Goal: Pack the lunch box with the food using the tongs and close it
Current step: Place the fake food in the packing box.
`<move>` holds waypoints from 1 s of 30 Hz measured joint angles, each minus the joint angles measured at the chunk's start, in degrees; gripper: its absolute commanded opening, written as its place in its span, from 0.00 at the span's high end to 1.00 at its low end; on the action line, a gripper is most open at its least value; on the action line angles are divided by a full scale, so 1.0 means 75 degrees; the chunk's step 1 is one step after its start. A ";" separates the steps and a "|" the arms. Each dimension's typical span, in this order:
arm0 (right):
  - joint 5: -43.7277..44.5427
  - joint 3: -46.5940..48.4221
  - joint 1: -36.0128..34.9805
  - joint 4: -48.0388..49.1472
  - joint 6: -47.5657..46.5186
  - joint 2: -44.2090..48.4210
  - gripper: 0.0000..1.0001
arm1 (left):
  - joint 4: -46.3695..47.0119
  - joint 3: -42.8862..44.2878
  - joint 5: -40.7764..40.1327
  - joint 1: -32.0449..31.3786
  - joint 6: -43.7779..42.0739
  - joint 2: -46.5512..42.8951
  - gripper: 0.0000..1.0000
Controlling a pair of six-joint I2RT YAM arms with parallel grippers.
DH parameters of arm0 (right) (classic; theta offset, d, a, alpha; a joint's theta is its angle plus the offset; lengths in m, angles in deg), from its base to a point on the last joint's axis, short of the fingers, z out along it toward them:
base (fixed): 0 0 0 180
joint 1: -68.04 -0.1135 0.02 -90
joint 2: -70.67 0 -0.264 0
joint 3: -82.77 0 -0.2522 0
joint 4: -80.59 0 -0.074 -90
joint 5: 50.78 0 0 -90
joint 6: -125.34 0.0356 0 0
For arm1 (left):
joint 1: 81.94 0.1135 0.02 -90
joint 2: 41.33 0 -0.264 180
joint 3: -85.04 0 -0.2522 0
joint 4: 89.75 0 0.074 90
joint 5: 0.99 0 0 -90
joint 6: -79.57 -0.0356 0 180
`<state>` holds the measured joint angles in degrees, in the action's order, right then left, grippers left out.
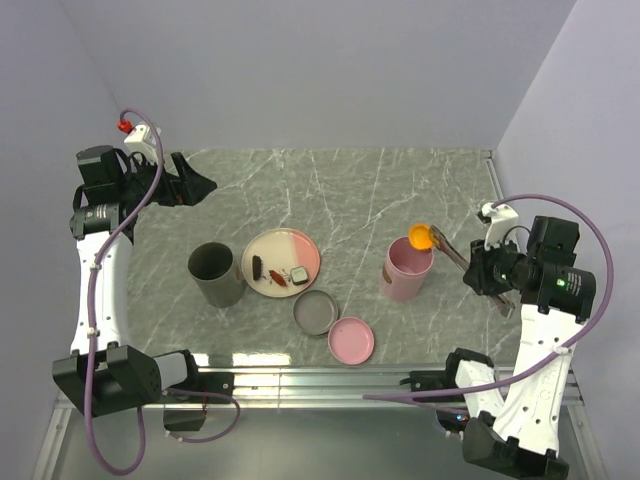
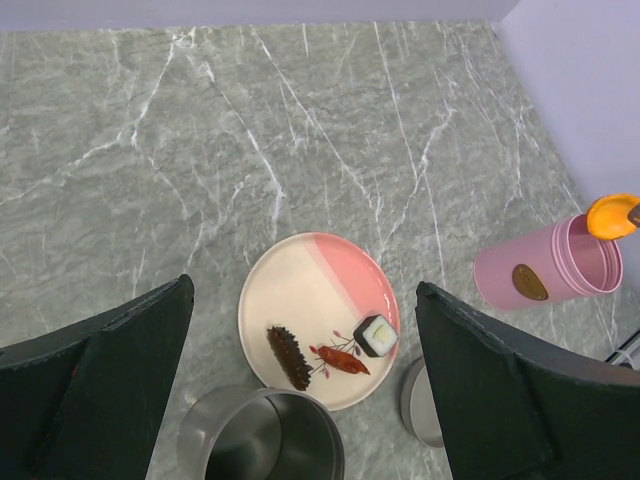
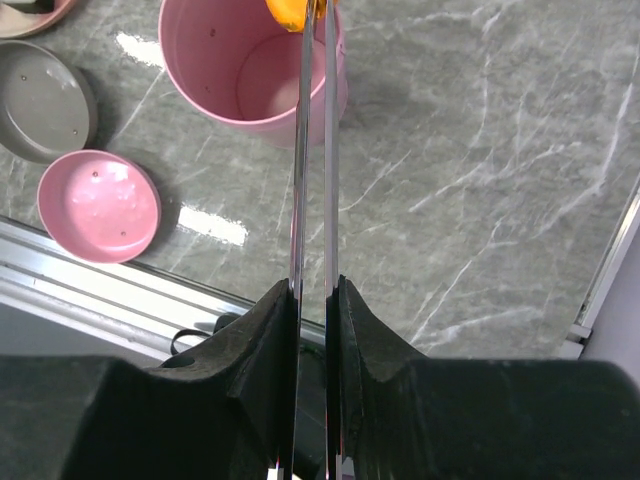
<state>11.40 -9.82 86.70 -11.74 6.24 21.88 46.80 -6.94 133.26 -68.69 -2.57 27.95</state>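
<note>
Right gripper (image 3: 312,292) pinches the tongs (image 3: 299,180), with the round orange piece (image 1: 420,237) at the rim of the pink lunch box (image 1: 405,275).
Right claw is pressed onto both tong arms and the tong tips clamp the orange piece over the box's far rim. The box stands upright and open, right of the plate (image 1: 300,249). Three pieces lie on the plate's near part: dark brown oblong (image 1: 258,266), reddish oblong (image 1: 277,277), pale-and-dark square (image 1: 298,274). The grey container (image 1: 215,276) is upright just left of the plate. Grey lid (image 1: 316,312) and pink lid (image 1: 351,340) lie flat on the near side, side by side. Left gripper (image 1: 196,184) is spread wide at far left, holding nothing, well apart from the plate.
</note>
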 measured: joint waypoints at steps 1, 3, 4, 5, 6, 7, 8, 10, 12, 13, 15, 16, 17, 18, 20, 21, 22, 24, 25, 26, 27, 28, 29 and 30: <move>0.0017 -0.0035 -0.0003 0.0000 0.0009 0.0009 1.00 | 0.0000 0.0000 0.0000 0.0000 0.0012 0.0000 0.01; 0.0023 -0.0140 -0.0029 0.0020 0.0015 0.0064 1.00 | 0.0015 0.0000 0.0012 0.0000 0.0044 0.0000 0.01; 0.0023 -0.0236 -0.0055 0.0026 0.0038 0.0087 0.97 | 0.0029 0.0000 0.0015 0.0000 0.0050 0.0000 0.00; 0.0020 -0.0280 -0.0085 0.0017 0.0041 0.0105 0.94 | 0.0044 0.0000 0.0020 0.0000 0.0055 0.0000 0.01; 0.0017 -0.0329 -0.0111 0.0009 0.0064 0.0128 0.92 | 0.0052 0.0000 0.0047 0.0000 0.0079 0.0000 0.01; 0.0017 -0.0370 -0.0146 0.0006 0.0082 0.0152 0.89 | 0.0061 0.0000 0.0067 0.0000 0.0090 0.0000 0.00; 0.0017 -0.0382 -0.0175 -0.0012 0.0096 0.0166 0.85 | 0.0076 0.0000 0.0085 0.0000 0.0108 0.0000 0.01; 0.0012 -0.0382 -0.0210 -0.0012 0.0119 0.0198 0.81 | 0.0108 0.0000 0.0119 0.0000 0.0119 0.0000 0.00; 0.0012 -0.0382 -0.0233 -0.0012 0.0131 0.0219 0.73 | 0.0119 0.0000 0.0128 0.0000 0.0125 0.0000 0.01; 0.0003 -0.0379 -0.0242 -0.0012 0.0134 0.0219 0.71 | 0.0131 0.0000 0.0128 0.0000 0.0128 0.0000 0.00; -0.0029 -0.0376 -0.0271 -0.0012 0.0157 0.0219 0.66 | 0.0146 0.0000 0.0131 0.0000 0.0134 0.0000 0.01; -0.0044 -0.0376 -0.0280 -0.0012 0.0166 0.0219 0.66 | 0.0154 0.0000 0.0131 0.0000 0.0134 0.0000 0.01; -0.0050 -0.0367 -0.0294 -0.0012 0.0178 0.0219 0.65 | 0.0160 -0.0003 0.0134 0.0000 0.0134 0.0000 0.01; -0.0061 -0.0361 -0.0315 -0.0012 0.0187 0.0219 0.64 | 0.0160 -0.0003 0.0134 0.0000 0.0134 0.0000 0.01; -0.0082 -0.0358 -0.0373 -0.0012 0.0216 0.0219 0.63 | 0.0160 -0.0003 0.0131 0.0000 0.0134 0.0000 0.01; -0.0087 -0.0358 -0.0408 -0.0012 0.0230 0.0219 0.62 | 0.0163 -0.0009 0.0134 0.0000 0.0134 0.0000 0.01; -0.0087 -0.0358 -0.0446 -0.0012 0.0254 0.0219 0.60 | 0.0172 -0.0017 0.0134 0.0000 0.0134 0.0000 0.01; -0.0090 -0.0358 -0.0493 -0.0012 0.0283 0.0230 0.58 | 0.0189 -0.0055 0.0137 0.0000 0.0137 0.0000 0.01; -0.0090 -0.0358 -0.0507 -0.0012 0.0297 0.0242 0.57 | 0.0198 -0.0079 0.0143 0.0000 0.0140 0.0000 0.01; -0.0093 -0.0358 -0.0522 -0.0012 0.0306 0.0259 0.57 | 0.0198 -0.0099 0.0152 0.0000 0.0146 0.0000 0.01; -0.0090 -0.0358 -0.0527 -0.0012 0.0318 0.0277 0.57 | 0.0198 -0.0108 0.0157 -0.0003 0.0169 0.0000 0.01; -0.0087 -0.0358 -0.0530 -0.0012 0.0326 0.0300 0.57 | 0.0207 -0.0111 0.0163 -0.0003 0.0181 0.0000 0.01; -0.0087 -0.0358 -0.0536 -0.0012 0.0326 0.0326 0.57 | 0.0216 -0.0114 0.0184 -0.0003 0.0195 0.0000 0.01; -0.0087 -0.0358 -0.0539 -0.0012 0.0329 0.0350 0.57 | 0.0224 -0.0117 0.0195 -0.0003 0.0201 0.0000 0.01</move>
<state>10.75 -12.51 82.65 -11.82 8.71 24.50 48.48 -7.82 134.72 -68.71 -1.06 27.95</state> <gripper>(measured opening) 0.437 0.994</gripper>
